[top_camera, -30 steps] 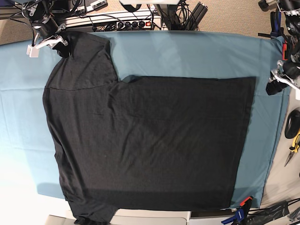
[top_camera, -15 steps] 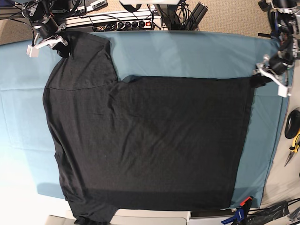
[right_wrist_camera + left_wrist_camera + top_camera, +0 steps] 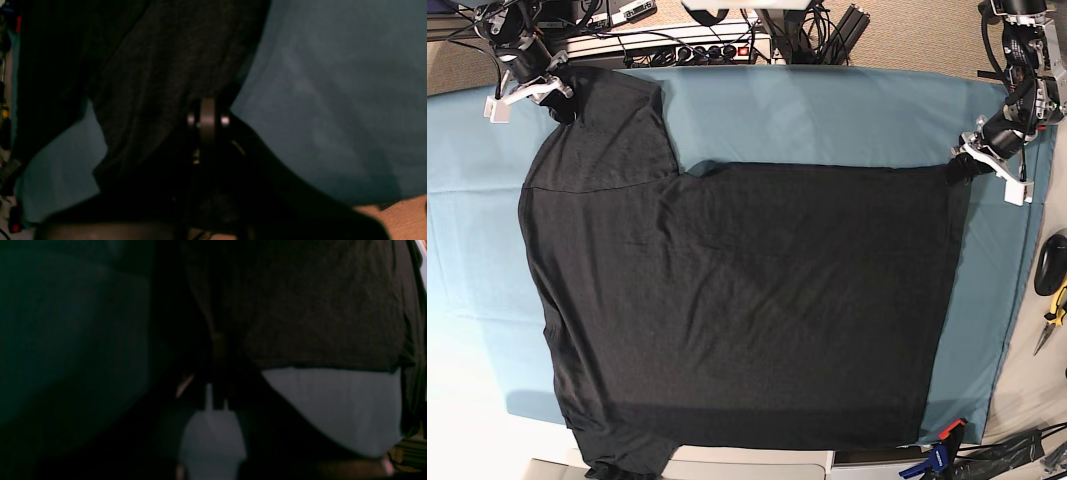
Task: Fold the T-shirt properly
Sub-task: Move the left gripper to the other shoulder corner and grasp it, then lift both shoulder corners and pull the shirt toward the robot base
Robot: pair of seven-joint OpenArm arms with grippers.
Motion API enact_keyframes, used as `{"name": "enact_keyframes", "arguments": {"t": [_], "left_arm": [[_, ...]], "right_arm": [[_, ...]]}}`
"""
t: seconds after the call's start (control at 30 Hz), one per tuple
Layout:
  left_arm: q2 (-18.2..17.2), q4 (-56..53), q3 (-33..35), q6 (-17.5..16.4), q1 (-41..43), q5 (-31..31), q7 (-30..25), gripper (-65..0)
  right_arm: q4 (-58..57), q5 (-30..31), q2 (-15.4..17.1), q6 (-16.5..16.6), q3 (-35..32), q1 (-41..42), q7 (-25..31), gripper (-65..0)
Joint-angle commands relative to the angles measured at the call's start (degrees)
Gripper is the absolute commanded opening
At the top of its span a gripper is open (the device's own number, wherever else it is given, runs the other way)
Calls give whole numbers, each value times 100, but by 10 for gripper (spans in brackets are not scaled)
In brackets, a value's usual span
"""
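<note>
The black T-shirt lies spread flat on the teal cloth, plain side up. In the base view my right gripper sits at the far left corner, shut on the raised sleeve end. The right wrist view shows its fingertips pinched together on dark fabric. My left gripper is at the shirt's far right corner, where the hem bunches up into it. In the left wrist view it is dark and blurred, with black cloth draped around the fingers.
A power strip and cables run along the back edge. Hand tools lie off the cloth at the right. Clamps grip the sheet at the front right corner. Teal cloth shows bare beyond the shirt on the left and back.
My left gripper came in from the right edge onto the shirt's far right corner and closed there. The right gripper and the shirt body stayed still.
</note>
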Motion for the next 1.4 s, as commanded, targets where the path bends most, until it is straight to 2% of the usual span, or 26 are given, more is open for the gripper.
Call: {"name": "enact_keyframes", "arguments": {"t": [0.0, 0.13, 0.3, 0.47, 0.57, 0.7, 0.77, 0.97, 1.1, 1.3, 1.37], "left_arm": [[-118, 68, -20, -24, 17, 28, 4, -650], [-127, 208, -28, -24, 227, 0, 9, -650], [-125, 787, -96, -24, 743, 2, 4, -650], [-122, 1502, -474, -24, 1355, -55, 7, -650], [-120, 1862, -782, -24, 1727, -107, 9, -650], [-72, 2157, -1071, -48, 2210, -372, 109, -650], [-22, 2201, -1126, -197, 2406, -400, 116, -650], [271, 2201, -1128, -201, 2796, -586, 221, -650], [426, 2203, -1128, -476, 3034, -719, 297, -650], [496, 2203, -1145, -501, 3357, -861, 376, -650], [496, 2203, -1207, -614, 3447, -870, 393, -650]], "right_arm": [[39, -138, 48, 44, -4, -66, -192, -650], [251, -94, 50, 57, -2, -214, -361, -650], [1128, -98, 72, 63, 66, -866, -415, -650], [2065, -98, 109, 63, 542, -1510, -420, -650], [2354, -94, 264, 59, 881, -1794, -437, -650], [2426, 96, 522, 59, 1274, -2087, -568, -650], [2424, 251, 560, 59, 1429, -2201, -662, -650], [2424, 468, 518, 59, 1574, -2511, -866, -650], [2424, 470, 505, 59, 1574, -2669, -1016, -650], [2424, 509, 487, 59, 1574, -2835, -1213, -650], [2424, 509, 442, 59, 1574, -2881, -1255, -650]]}}
